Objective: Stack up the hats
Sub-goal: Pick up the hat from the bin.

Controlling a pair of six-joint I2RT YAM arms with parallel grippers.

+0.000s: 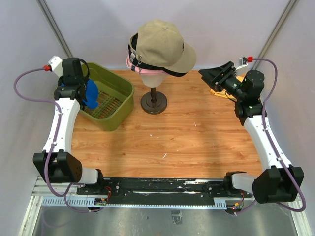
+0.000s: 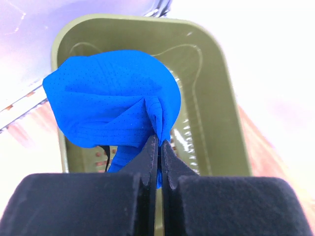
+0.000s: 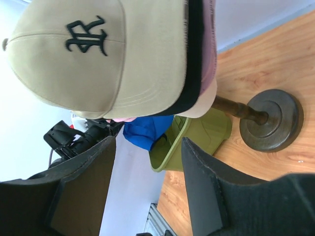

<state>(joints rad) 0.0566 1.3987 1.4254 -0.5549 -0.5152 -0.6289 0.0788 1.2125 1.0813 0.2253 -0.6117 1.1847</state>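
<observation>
Just above the olive-green bin [image 2: 216,113], within its rim, hangs the crumpled, perforated blue cap [image 2: 113,98], grasped by the left pincer [image 2: 158,147]; the right pincer [image 3: 147,142] stands released, facing the beige cap [image 3: 98,54] atop the mannequin head [image 1: 153,77].

an olive-green plastic bin [image 1: 124,104] with a slotted floor sits at the left rear of a wooden table [image 1: 177,137], and just to its right, not touching it, a cream mannequin head [image 1: 152,77] stands upright on a dark post with a round base [image 1: 154,103].
</observation>
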